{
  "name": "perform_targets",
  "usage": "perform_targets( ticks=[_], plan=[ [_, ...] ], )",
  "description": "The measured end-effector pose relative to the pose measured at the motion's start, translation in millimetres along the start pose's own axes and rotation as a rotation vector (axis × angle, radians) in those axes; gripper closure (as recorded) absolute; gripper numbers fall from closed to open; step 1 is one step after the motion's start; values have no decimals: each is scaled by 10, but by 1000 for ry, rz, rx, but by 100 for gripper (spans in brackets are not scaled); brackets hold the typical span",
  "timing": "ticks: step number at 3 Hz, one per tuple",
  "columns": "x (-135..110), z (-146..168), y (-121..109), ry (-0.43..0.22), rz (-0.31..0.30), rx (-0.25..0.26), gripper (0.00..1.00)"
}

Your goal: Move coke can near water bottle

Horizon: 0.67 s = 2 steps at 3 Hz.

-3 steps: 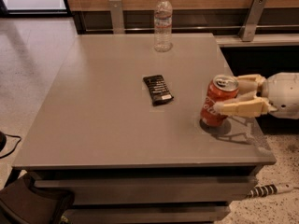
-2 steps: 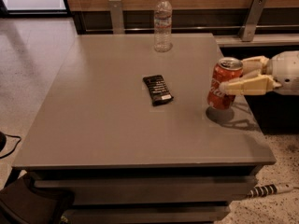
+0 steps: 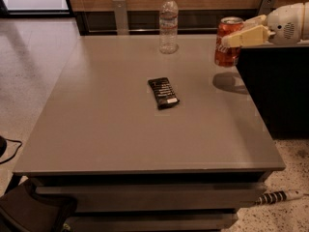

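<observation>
The red coke can [image 3: 227,45] with white lettering and a silver top is held upright in the air above the table's back right part, its shadow on the surface below it. My gripper [image 3: 240,31] comes in from the right and is shut on the can, one cream finger across its front. The clear water bottle [image 3: 168,24] with a white cap stands upright at the back middle of the table, to the left of the can and apart from it.
A flat black packet [image 3: 163,92] lies near the middle of the grey table [image 3: 96,129]. A wooden wall with metal posts [image 3: 119,14] runs behind the table. A dark cabinet [image 3: 275,86] stands to the right. A cable [image 3: 277,196] lies on the floor.
The gripper has lifted the coke can off the table and carried it towards the back, closer to the water bottle. The bottle and the packet have not moved.
</observation>
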<state>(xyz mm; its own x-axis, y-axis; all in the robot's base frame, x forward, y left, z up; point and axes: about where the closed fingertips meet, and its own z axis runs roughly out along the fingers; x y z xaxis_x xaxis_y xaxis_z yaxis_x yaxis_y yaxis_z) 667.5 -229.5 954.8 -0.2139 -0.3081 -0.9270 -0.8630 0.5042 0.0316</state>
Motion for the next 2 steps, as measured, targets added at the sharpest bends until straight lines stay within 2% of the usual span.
perform_targets(
  ticks=[1, 2],
  plan=[
    [-264, 168, -392, -88, -40, 40, 100],
    [-548, 314, -655, -165, -121, 89, 100]
  ],
)
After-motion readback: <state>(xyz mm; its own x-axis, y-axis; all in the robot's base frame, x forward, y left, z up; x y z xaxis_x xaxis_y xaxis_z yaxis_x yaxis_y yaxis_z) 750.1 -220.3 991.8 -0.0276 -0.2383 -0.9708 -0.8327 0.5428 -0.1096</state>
